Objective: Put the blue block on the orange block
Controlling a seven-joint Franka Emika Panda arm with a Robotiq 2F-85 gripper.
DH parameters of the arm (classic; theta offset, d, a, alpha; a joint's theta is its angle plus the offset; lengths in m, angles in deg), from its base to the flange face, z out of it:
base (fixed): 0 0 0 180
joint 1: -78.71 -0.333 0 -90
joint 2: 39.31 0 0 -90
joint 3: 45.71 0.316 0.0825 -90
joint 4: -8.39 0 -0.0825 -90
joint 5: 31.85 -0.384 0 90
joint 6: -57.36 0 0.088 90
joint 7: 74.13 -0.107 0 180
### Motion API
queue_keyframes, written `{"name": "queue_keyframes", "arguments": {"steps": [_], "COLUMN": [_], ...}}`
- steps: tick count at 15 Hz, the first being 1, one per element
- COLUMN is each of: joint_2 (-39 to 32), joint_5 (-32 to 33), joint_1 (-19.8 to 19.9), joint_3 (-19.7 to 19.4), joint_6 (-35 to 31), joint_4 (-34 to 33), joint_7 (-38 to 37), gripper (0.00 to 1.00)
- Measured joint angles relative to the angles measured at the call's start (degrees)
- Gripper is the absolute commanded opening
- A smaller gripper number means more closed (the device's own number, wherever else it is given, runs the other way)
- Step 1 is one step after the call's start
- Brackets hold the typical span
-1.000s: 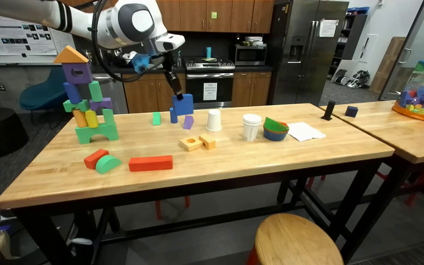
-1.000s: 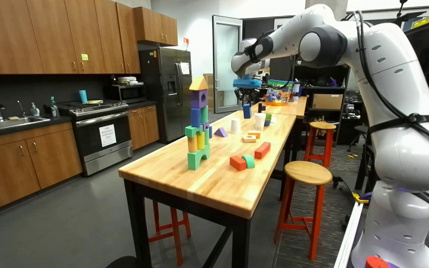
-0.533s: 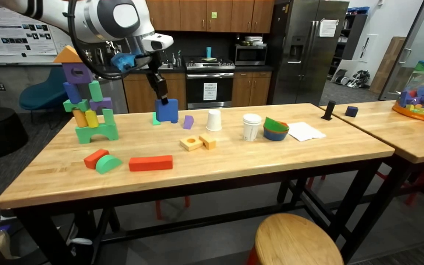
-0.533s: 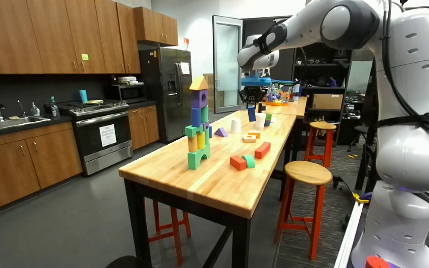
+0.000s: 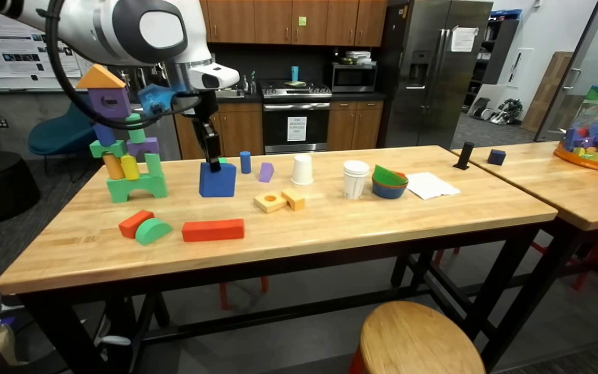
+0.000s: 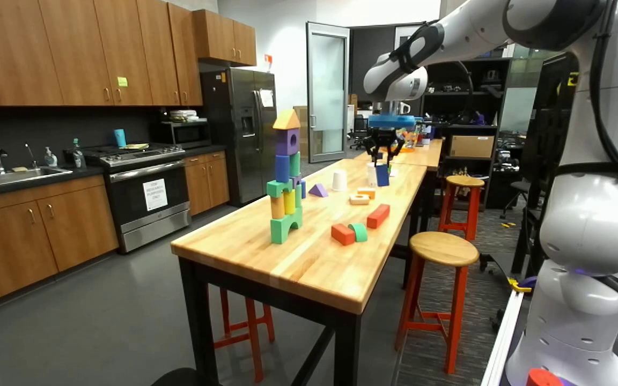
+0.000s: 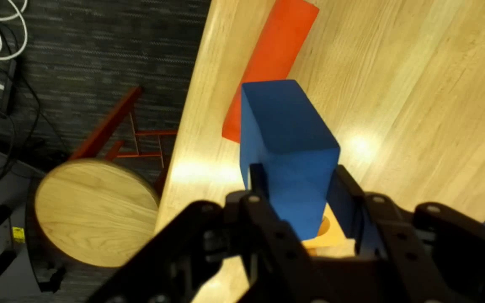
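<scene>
Blue block (image 5: pixel 218 182) hangs in the air over the table (image 5: pixel 330 228), held by the gripper (image 7: pixel 298 179), which presses on two opposite sides of it. Going from left to right in an exterior view, I find first the colourful tower (image 5: pixel 136 136), between 10 and 11 o'clock from the orange block (image 5: pixel 213 230). Then, at 9 o'clock from this bar, a short red block (image 5: pixel 134 224) and a green half-round (image 5: pixel 152 232) rest against each other. Next comes the orange block itself, lying flat, and the blue block shows at 12 o'clock from it, with a gap between. Farther right, at about 2 o'clock, are a yellow block with a hole (image 5: pixel 263 204), a plain yellow block (image 5: pixel 294 200) and a white cup (image 5: pixel 302 171).

In my judgement the grasp is complete, the carrying is in hand, and the placing is not yet done. In the wrist view the blue block hides part of the orange block, which runs toward 1 o'clock. The next move probably calls for bringing the block toward 6 o'clock, as both exterior views show it, until it is above the bar; then turning it square, lowering gently, and letting go. How much of the gap is height, I cannot tell.
</scene>
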Motion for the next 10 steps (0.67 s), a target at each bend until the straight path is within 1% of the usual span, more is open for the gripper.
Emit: {"name": "queue_keyframes", "arguments": {"steps": [2, 4, 5, 10], "joint_2": [-0.1, -0.2, -0.2, -0.4], "joint_5": [-1.2, -1.3, -1.1, -1.0], "joint_1": [0.9, 1.4, 1.4, 1.4], "joint_3": [0.0, 0.0, 0.0, 0.0], "joint_6": [-2.3, -6.5, -8.4, -8.8], "joint_4": [1.3, 2.7, 3.3, 3.5], "joint_7": [-4.0, -8.3, -9.6, -9.8], "gripper": [0.15, 0.15, 0.4, 0.4]}}
